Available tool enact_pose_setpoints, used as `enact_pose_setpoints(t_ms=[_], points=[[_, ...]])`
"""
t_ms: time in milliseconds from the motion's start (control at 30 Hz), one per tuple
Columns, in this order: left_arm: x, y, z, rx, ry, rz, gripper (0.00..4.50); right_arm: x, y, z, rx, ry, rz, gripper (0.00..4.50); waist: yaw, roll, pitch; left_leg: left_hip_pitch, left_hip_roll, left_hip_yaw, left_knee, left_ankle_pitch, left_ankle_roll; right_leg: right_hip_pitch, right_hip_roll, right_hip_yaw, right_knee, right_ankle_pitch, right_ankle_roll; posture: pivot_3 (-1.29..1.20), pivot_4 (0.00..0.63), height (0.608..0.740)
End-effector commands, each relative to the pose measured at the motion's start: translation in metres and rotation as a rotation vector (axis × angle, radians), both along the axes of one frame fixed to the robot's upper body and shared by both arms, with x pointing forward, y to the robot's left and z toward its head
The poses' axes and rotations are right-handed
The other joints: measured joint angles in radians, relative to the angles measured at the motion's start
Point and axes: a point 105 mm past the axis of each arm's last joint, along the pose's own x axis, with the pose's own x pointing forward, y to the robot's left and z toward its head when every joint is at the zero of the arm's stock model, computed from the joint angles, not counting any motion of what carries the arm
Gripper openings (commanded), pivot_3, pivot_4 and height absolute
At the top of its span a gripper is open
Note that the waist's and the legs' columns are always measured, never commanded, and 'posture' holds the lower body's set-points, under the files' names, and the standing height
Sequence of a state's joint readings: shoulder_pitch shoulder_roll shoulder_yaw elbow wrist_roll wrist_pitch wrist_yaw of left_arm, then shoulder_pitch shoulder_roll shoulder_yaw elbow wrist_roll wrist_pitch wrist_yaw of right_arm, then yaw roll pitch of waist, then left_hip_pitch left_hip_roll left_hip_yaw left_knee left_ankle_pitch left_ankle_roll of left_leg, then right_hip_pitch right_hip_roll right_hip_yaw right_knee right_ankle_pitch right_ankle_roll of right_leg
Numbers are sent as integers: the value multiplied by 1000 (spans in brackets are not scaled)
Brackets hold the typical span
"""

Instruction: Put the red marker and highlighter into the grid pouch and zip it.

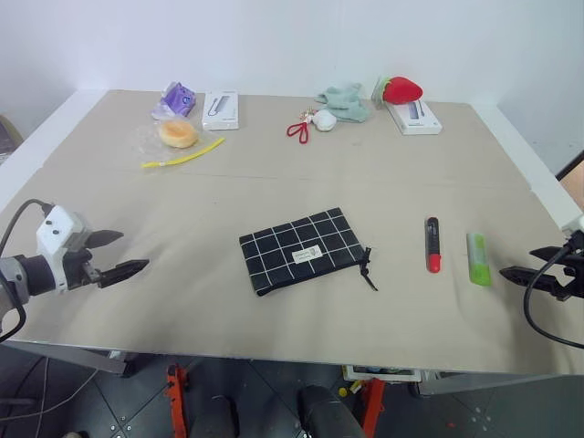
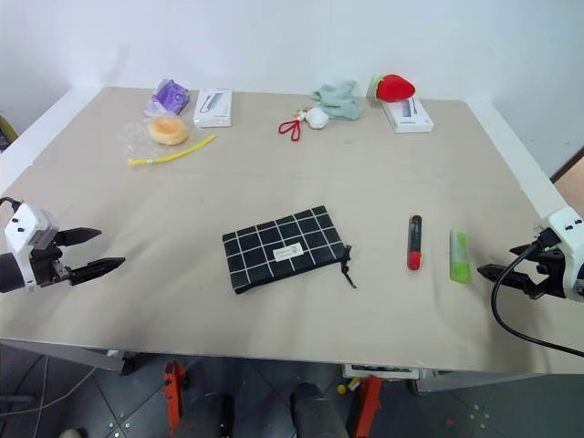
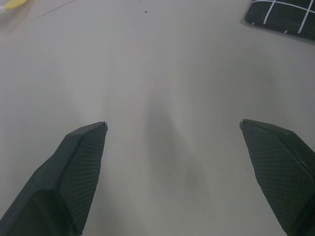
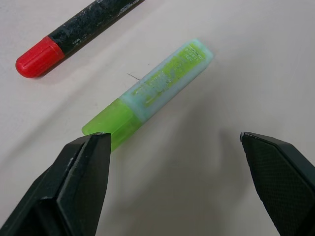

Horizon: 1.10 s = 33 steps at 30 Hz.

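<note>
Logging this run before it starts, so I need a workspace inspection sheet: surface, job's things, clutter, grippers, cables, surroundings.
Surface: beige table, flat, one seam across the far part.
Job's things: grid pouch near centre, flat, looks zipped; red marker and highlighter lie side by side to its right, apart.
Clutter: far edge holds a purple wrapper, two white boxes, bun in plastic, yellow strip, red keychain, green cloth, strawberry toy.
Grippers: left gripper open, empty; right gripper open, empty, near the highlighter.
Cables: black cable at the right wrist.
Surroundings: white wall, dark floor.

one marker [image 1: 432,244], one highlighter [image 1: 477,258], one pouch [image 1: 300,249], perhaps two boxes [image 1: 221,109]
</note>
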<state>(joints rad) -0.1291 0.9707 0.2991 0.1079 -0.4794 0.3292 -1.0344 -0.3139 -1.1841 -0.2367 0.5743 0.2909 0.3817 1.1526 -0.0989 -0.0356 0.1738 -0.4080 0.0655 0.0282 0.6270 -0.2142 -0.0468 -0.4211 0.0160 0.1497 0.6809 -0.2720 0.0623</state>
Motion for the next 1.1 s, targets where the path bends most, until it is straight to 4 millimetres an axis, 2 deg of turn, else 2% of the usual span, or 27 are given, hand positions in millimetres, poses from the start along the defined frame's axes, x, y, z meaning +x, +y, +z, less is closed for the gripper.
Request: enact_pose_setpoints(t_ms=[33,833,933,1033,1100], points=[[1,3,12,-7,-49,25,4458,4,-1,11,0,-50,-10,4500,0,0,0,0,0,0,0,0,0,0,0,0,0,0,0,0,150,728],[21,-9,16,-37,-86,38,4458,5,-10,18,24,-140,-97,4500,0,0,0,0,-1,-1,5,0,0,3,0,0,1,2,2,0,150,728],[23,-11,18,-54,-99,42,4458,11,-4,30,59,-219,-88,4500,0,1,0,0,-1,-1,5,0,0,3,0,0,1,2,2,0,150,728],[25,-19,25,-114,-126,23,4458,16,11,45,122,-306,-38,4500,0,1,0,0,-1,-1,6,0,0,3,0,0,1,3,3,0,150,728],[26,-26,31,-148,-158,8,4458,17,34,57,208,-371,52,4500,0,1,0,1,-1,-1,6,0,0,4,0,0,1,3,3,0,150,728]])
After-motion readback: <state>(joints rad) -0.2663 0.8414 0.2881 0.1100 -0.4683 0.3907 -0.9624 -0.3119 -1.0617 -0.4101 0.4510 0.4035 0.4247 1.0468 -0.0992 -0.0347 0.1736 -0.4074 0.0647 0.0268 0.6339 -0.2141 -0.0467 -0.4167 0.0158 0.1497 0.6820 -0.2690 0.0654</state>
